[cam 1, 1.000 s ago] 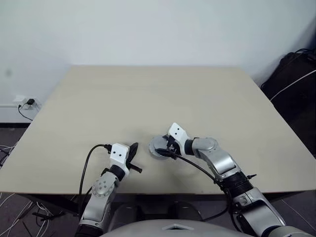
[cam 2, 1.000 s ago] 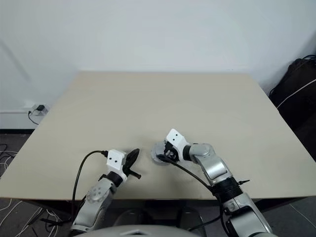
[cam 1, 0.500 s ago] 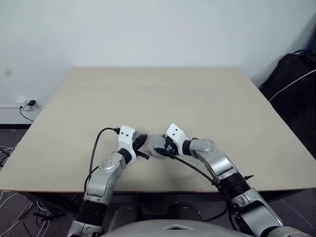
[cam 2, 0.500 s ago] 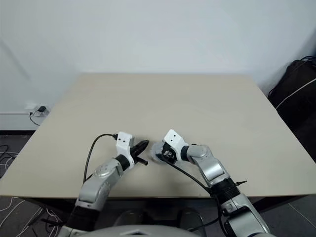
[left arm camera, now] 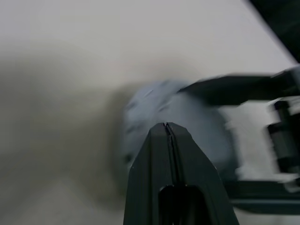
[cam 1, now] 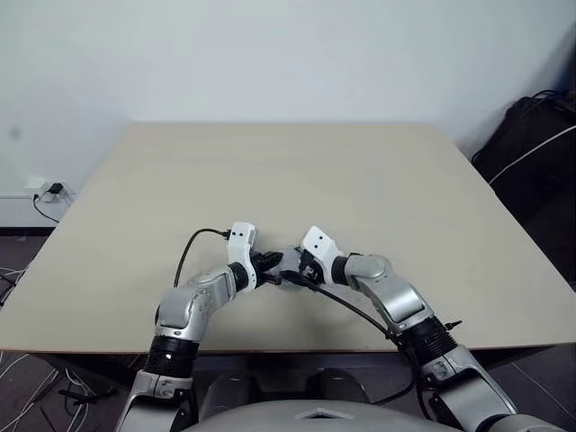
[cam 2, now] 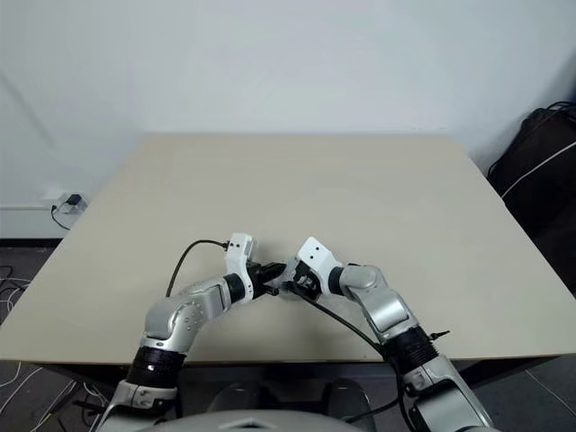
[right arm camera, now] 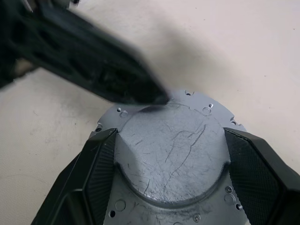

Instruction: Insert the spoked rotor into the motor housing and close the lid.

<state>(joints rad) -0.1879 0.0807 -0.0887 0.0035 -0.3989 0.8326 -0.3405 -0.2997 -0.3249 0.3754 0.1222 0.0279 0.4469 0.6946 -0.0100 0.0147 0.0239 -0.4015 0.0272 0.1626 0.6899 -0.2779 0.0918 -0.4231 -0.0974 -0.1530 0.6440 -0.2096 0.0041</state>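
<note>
The lid [right arm camera: 171,159], a scratched silver-grey round cap with a raised centre, lies on the table near its front edge. My right gripper [right arm camera: 171,136] holds it, one black finger [right arm camera: 101,168] pressed on each side of the raised centre. My left gripper [cam 1: 273,263] is shut, and its joined tip [left arm camera: 166,125] rests at the lid's [left arm camera: 187,112] top rim, coming in from the left. The same tip shows as a dark blurred wedge [right arm camera: 117,79] in the right wrist view. The spoked rotor and the motor housing are hidden.
The beige table [cam 1: 288,171] stretches away behind the grippers. A black bag [cam 1: 535,135] with a white cable stands on the floor at the right. A wall socket with cables [cam 1: 45,189] is at the left.
My left arm swung in from the table's front edge toward the right, rolling its wrist, until its shut tip reached the lid. The right gripper and the lid kept still.
</note>
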